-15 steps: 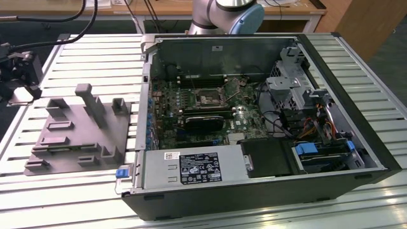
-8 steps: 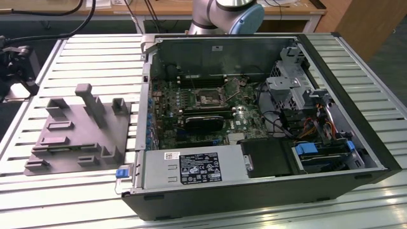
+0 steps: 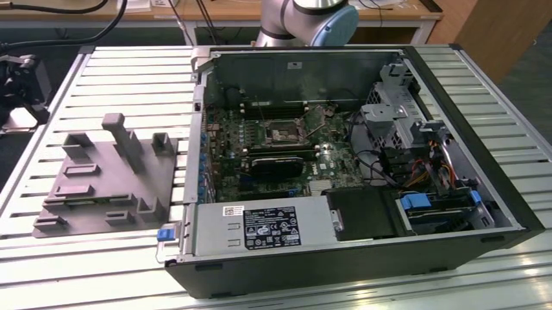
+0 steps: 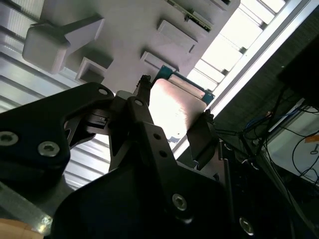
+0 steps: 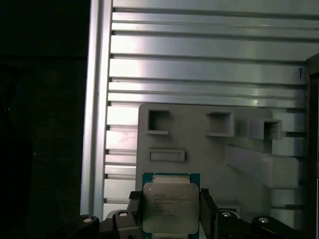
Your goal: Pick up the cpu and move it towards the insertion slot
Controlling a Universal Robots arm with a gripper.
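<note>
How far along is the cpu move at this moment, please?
Pickup looks done: the tool grips the cpu, seemingly lifted clear of the grey fixture. In hand: the carry, with the chip over that fixture. Left: the whole way to the insertion slot on the motherboard.

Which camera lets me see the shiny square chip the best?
The first wrist view: the chip faces the camera flat, its silver top showing between the fingers of the gripper. In the second wrist view the chip is tilted and bright with glare. The exterior view looks at the open computer.
</note>
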